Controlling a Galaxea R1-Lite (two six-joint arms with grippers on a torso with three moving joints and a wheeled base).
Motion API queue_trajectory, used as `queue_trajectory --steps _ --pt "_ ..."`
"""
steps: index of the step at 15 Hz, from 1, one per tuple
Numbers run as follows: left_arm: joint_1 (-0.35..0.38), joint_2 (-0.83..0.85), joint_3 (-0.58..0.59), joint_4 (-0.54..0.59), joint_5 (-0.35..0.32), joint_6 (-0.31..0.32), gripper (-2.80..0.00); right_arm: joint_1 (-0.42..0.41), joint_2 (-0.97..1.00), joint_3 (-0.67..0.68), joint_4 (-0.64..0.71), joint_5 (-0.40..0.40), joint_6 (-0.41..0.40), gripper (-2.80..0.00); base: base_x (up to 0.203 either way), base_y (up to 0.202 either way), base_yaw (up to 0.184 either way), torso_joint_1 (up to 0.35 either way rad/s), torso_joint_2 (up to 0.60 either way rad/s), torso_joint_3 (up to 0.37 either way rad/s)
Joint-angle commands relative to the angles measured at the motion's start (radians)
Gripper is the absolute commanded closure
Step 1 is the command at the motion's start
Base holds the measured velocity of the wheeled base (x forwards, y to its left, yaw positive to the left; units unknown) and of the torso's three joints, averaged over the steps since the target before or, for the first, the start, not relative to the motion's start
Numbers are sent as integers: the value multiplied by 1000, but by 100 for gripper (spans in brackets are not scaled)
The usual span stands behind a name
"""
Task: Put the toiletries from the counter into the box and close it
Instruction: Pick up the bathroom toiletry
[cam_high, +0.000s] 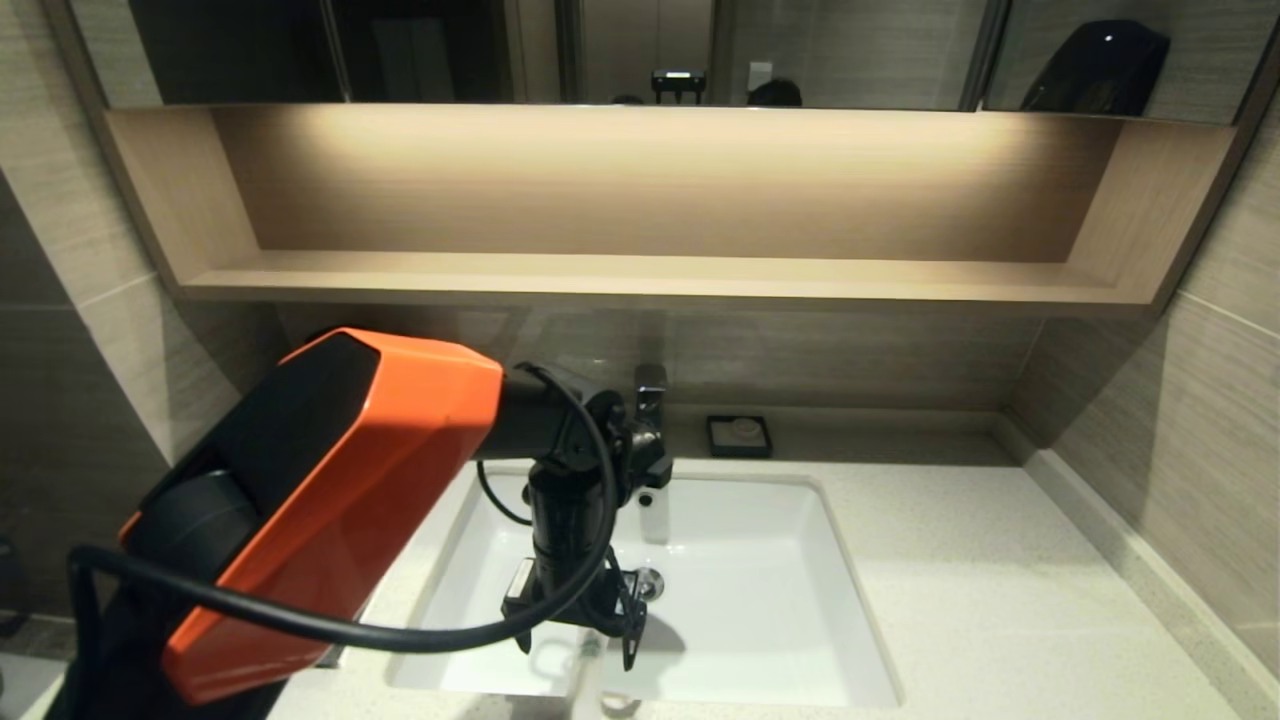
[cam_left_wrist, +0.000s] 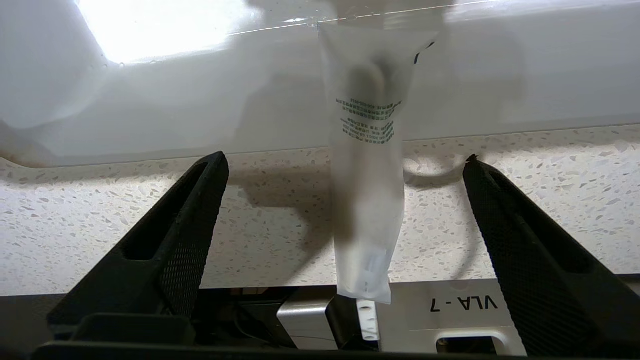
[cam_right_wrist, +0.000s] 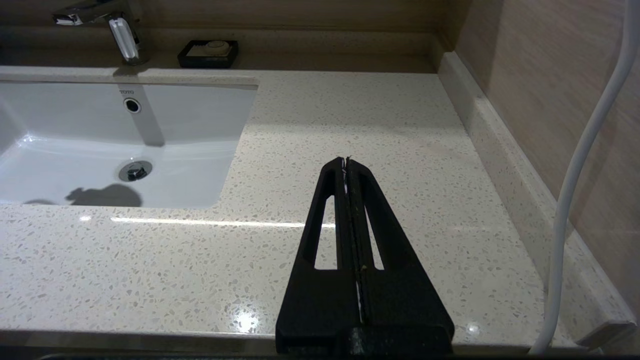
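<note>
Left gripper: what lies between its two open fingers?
In the left wrist view, the left gripper is open, and a slim clear-wrapped packet lies between its fingers, across the speckled counter, touching neither.

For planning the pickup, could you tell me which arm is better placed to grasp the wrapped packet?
Left: its end effector is open astride the packet on the counter. The right end effector is shut.

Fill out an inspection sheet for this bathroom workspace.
Surface: speckled counter with sunken white sink.
Job's things: one wrapped toiletry packet lying across the counter's front strip, one end over the sink; box not seen.
Clutter: black soap dish behind the sink.
Grippers: left gripper open, straddling the packet without touching; right gripper shut, over bare counter.
Cables: black cable on left arm; white cable by the wall.
Surroundings: faucet, wooden shelf.
</note>
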Motion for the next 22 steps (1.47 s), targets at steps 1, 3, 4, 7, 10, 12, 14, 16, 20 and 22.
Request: queue_trajectory --steps 1,3,4,7,10,12,14,16,20,22 --pt "-2 11 0 6 3 2 -280 0 0 0 0 1 -1 0 0 0 0 0 0 0" --pt "-2 21 -5 5 5 9 -280 0 -2 0 0 0 0 0 0 0 0 0 0 0" --pt "-2 21 -5 5 5 13 -280 0 0 0 0 0 -1 0 0 0 0 0 0 0" --pt "-2 24 -5 -14 5 12 -280 0 0 0 0 0 0 0 0 0 0 0 0 0" --pt "-2 30 -5 -33 6 11 -280 0 -2 0 0 0 -1 0 0 0 0 0 0 0" --pt "-2 36 -5 -34 15 10 -280 0 0 0 0 0 -1 0 0 0 0 0 0 0" --pt "-2 42 -8 -35 30 8 -280 0 0 0 0 0 -1 0 0 0 0 0 0 0" --pt "-2 48 -10 -36 30 8 -280 0 0 0 0 0 -1 0 0 0 0 0 0 0" --pt "-2 57 -11 -44 41 3 -280 0 0 0 0 1 -1 0 0 0 0 0 0 0" --pt "-2 59 -14 -47 54 -4 -280 0 0 0 0 0 -1 0 0 0 0 0 0 0"
